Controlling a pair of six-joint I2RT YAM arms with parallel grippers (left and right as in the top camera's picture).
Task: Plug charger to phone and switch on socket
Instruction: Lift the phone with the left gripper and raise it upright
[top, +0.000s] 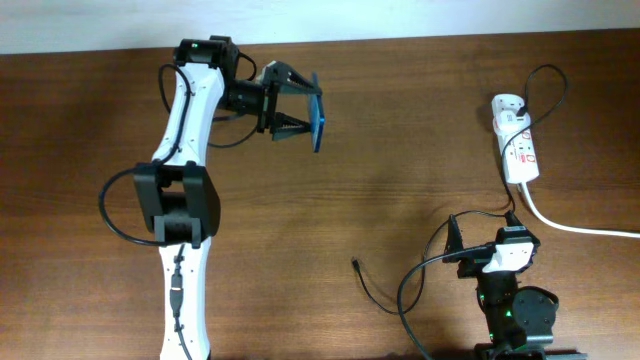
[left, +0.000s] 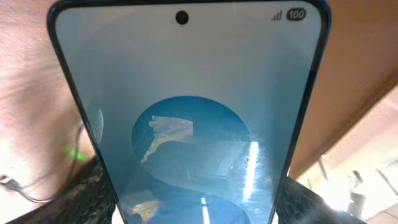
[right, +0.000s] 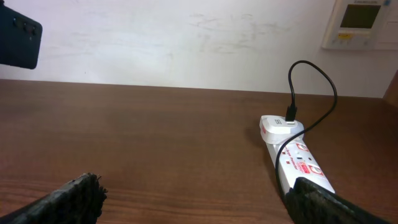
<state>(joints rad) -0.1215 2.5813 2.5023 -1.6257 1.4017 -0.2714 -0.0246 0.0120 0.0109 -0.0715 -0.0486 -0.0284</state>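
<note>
My left gripper (top: 305, 105) is shut on the phone (top: 317, 112) and holds it on edge above the table's back centre. In the left wrist view the blue screen of the phone (left: 186, 112) fills the frame between my fingers (left: 93, 199). The white socket (top: 520, 145) lies at the far right, with the white plug (top: 505, 103) in it. The charger cable (top: 548, 85) loops from that plug, and its connector tip (top: 355, 264) lies loose on the table at front centre. My right gripper (top: 483, 228) stands open and empty, near the socket (right: 298, 162).
A thick white cord (top: 570, 225) runs from the socket to the right edge. The table is brown wood (top: 400, 150). A white wall (right: 186, 37) rises behind it, with a wall panel (right: 360, 22) at the upper right.
</note>
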